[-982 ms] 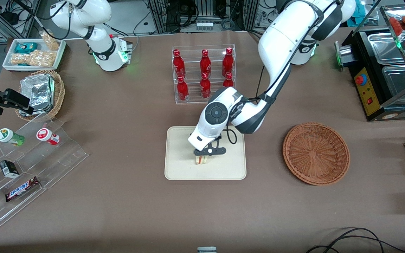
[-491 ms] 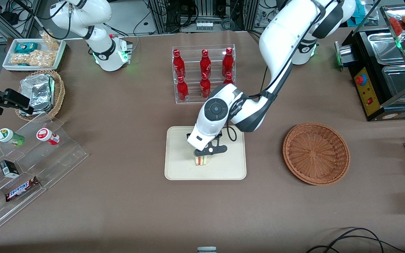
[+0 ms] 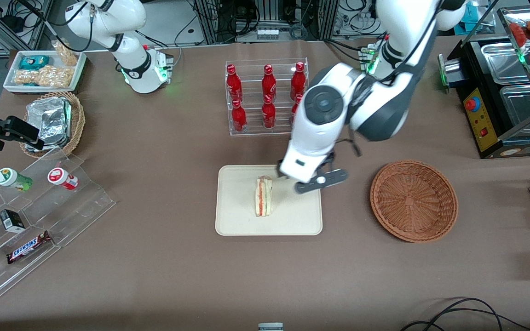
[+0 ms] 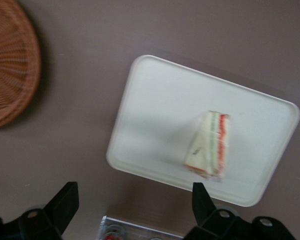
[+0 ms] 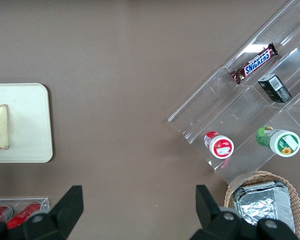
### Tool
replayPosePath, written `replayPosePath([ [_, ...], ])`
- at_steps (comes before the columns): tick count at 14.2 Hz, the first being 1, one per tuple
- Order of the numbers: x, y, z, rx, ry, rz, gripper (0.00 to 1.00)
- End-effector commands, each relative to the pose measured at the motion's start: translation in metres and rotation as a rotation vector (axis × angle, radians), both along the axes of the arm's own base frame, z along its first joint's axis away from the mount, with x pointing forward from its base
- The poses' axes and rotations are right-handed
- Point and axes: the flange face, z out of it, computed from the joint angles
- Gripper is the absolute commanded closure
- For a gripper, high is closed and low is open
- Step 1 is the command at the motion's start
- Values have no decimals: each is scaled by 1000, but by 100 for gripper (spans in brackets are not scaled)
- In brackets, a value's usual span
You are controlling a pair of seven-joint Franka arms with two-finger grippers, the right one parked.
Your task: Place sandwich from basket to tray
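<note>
sandwich wedge of white bread [image 3: 264, 196] lies on cream rectangular tray [image 3: 237, 216]; black gripper [image 3: 313, 180], fingers apart, above tray edge nearest red-brown wicker basket [image 3: 413, 200].

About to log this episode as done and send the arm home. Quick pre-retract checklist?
1. sandwich on the tray: ok, lying inside the rim.
2. End effector released: ok, fingers open, nothing between them.
3. End effector clear of sandwich: ok, raised above the tray's edge nearest the basket.
4. Basket emptied: ok, nothing in it.
5. Bottle rack near the arm: cannot tell the clearance.
</note>
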Motion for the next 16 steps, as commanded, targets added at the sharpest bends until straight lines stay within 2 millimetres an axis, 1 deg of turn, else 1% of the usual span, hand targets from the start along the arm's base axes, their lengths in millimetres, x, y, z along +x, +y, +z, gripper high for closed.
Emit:
replayPosePath([
  [1, -1, 32, 2, 66, 29, 52, 0],
  [2, 3, 50, 2, 89, 47, 74, 0],
  [4, 3, 76, -1, 115, 66, 105, 0],
  [5, 3, 96, -6, 128, 73, 124, 0],
  [7, 3, 128, -1, 127, 86, 77, 0],
  [8, 4, 152, 4, 123, 90, 70, 0],
  [10, 4, 191, 14, 103, 102, 54, 0],
  [11, 2, 216, 24, 87, 107, 26, 0],
  [13, -11, 254, 43, 62, 130, -37, 0],
  [14, -19, 278, 57, 43, 131, -53, 0],
  [15, -21, 306, 63, 25, 140, -71, 0],
  [16, -25, 316, 71, 9, 157, -111, 0],
])
